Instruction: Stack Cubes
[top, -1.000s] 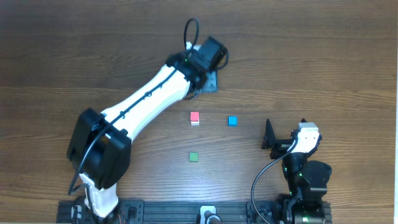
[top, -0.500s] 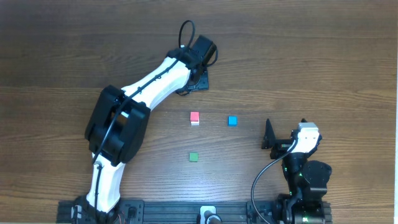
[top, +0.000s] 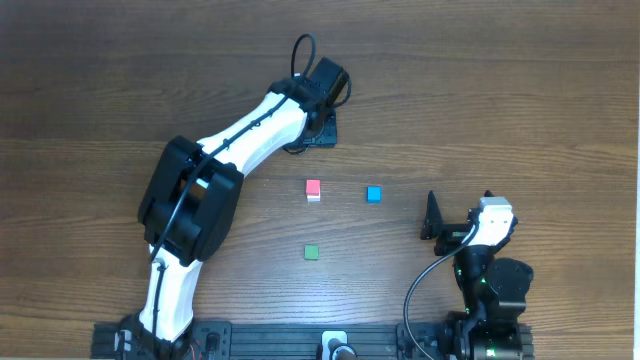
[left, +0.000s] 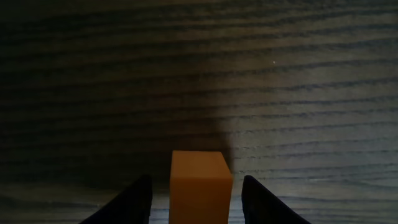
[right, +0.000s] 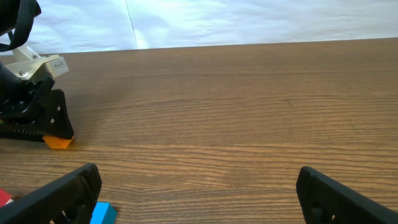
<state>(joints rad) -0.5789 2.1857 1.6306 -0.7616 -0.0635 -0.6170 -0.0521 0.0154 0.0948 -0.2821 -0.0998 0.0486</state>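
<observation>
On the wooden table (top: 520, 90), the left wrist view reveals an orange cube (left: 200, 177) between the left gripper's (left: 196, 182) spread fingers. From above, the arm hides it. The right gripper (right: 196, 173) gapes wide near the blue cube (top: 374, 194).

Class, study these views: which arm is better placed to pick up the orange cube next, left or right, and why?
Left. The left tool is open and straddles the orange cube. The right tool, also open, sits back near its own base, well away from that cube.
</observation>
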